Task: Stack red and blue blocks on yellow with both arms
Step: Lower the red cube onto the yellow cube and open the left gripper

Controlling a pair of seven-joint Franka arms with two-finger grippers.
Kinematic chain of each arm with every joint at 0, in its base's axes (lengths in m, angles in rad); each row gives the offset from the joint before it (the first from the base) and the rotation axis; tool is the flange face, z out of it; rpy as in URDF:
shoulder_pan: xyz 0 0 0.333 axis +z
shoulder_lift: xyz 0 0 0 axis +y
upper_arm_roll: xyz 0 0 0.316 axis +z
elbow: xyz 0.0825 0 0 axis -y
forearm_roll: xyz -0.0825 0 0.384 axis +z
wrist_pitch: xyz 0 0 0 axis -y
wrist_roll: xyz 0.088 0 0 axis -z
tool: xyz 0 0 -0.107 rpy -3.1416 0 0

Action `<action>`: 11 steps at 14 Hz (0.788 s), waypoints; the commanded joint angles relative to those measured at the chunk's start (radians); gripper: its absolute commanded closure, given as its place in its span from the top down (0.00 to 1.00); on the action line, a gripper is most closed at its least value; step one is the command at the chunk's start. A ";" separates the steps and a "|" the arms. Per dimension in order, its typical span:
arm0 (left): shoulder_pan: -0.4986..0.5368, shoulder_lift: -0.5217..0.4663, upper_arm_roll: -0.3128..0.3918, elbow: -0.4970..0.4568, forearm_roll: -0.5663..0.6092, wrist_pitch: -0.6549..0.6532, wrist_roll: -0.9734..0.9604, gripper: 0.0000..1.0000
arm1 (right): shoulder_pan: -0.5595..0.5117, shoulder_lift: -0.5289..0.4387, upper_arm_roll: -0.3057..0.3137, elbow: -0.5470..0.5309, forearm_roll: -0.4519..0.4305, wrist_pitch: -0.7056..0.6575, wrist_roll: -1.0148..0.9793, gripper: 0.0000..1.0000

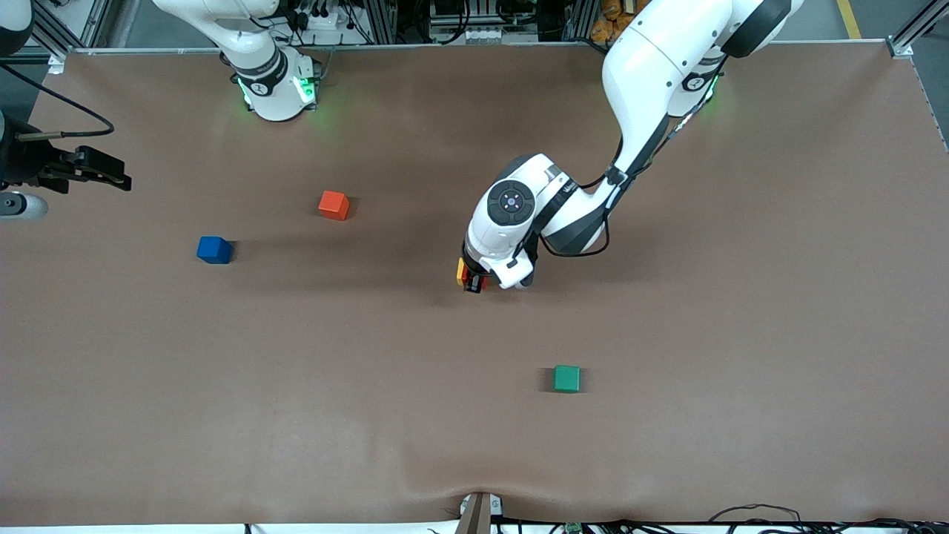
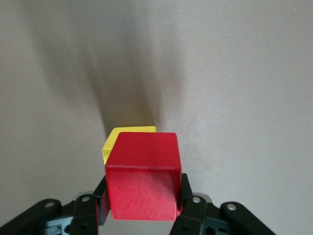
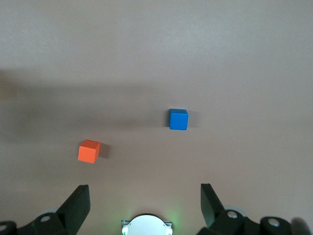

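The left tool [image 2: 142,208] grips the matte crimson red cube [image 2: 143,175] over the matte yellow cube [image 2: 128,135]. The right tool [image 3: 145,205] waits wide above the matte dark blue cube [image 3: 178,119].

Cubes: crimson [image 2: 142,176], yellow [image 2: 128,134], blue [image 1: 214,250], orange-red [image 1: 334,205], green [image 1: 567,378].

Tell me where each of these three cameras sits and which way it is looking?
Front view: high across the table, facing both arms' bases; it shows the left gripper and the waiting right gripper.
Left wrist view: on the left arm's wrist, looking down past its fingers, shut on the red block over the yellow block.
Right wrist view: on the right arm's wrist, open fingers showing, looking at the blue block and the orange-red cube.
Shared: front and right wrist views both show those two cubes.
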 commanded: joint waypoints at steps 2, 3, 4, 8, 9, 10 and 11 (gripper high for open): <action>0.006 -0.014 -0.001 -0.025 -0.004 0.014 -0.024 0.00 | -0.008 0.010 0.002 0.021 0.013 -0.021 0.002 1.00; 0.006 -0.017 -0.001 -0.029 -0.005 0.013 -0.024 0.00 | -0.008 0.010 0.002 0.020 0.013 -0.023 0.002 1.00; 0.006 -0.020 -0.002 -0.035 -0.007 0.013 -0.024 0.00 | -0.008 0.010 0.002 0.020 0.013 -0.023 0.002 1.00; 0.008 -0.034 -0.010 -0.049 -0.014 0.016 -0.025 0.00 | -0.010 0.010 0.002 0.018 0.013 -0.023 0.002 1.00; 0.008 -0.035 -0.011 -0.051 -0.025 0.017 -0.025 0.00 | -0.010 0.010 0.002 0.018 0.013 -0.024 0.002 1.00; 0.008 -0.035 -0.011 -0.051 -0.036 0.019 -0.025 0.00 | -0.010 0.010 0.002 0.017 0.013 -0.023 0.002 1.00; 0.008 -0.035 -0.013 -0.051 -0.039 0.020 -0.025 0.00 | -0.010 0.010 0.002 0.017 0.013 -0.024 0.002 1.00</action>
